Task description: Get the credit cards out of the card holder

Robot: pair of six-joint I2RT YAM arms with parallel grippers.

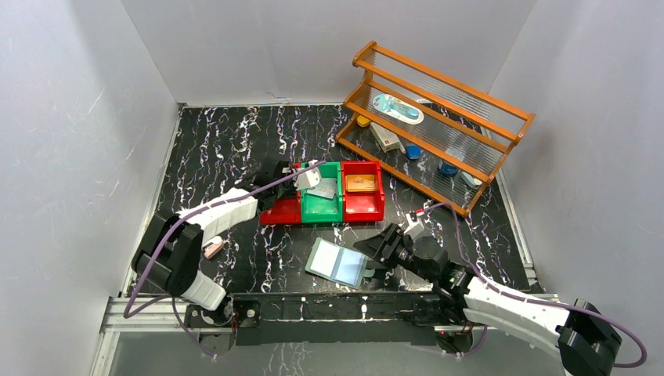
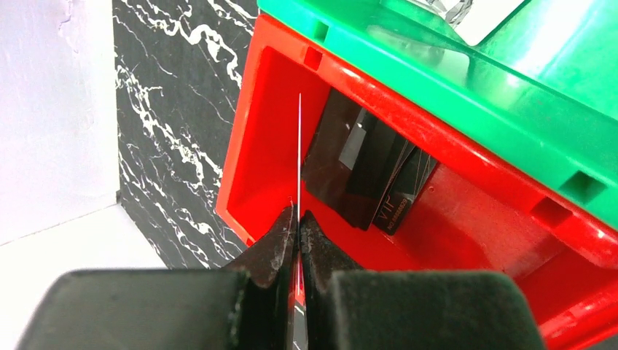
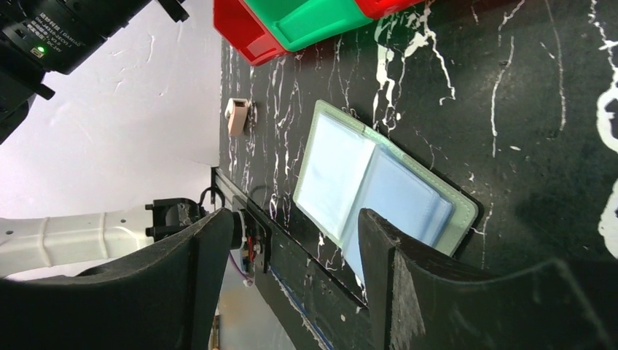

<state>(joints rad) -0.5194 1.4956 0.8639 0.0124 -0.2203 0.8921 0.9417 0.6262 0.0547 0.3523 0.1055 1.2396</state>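
Black marbled table [image 1: 219, 149]. Card holder [image 1: 338, 262] lies open on near side of green bin [image 1: 321, 205]; R gripper [image 3: 291, 219] by it, jaws apart. L gripper [image 2: 298, 219] clamps a card [image 2: 299, 146] edge-on over red bin [image 2: 255, 131] left of green bin.

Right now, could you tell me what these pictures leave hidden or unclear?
Left wrist: card in the left gripper shows edge-on; face unseen.
Left wrist: dark cards in the red bin overlap; count unclear.
Right wrist: card holder corner hidden behind the right gripper.
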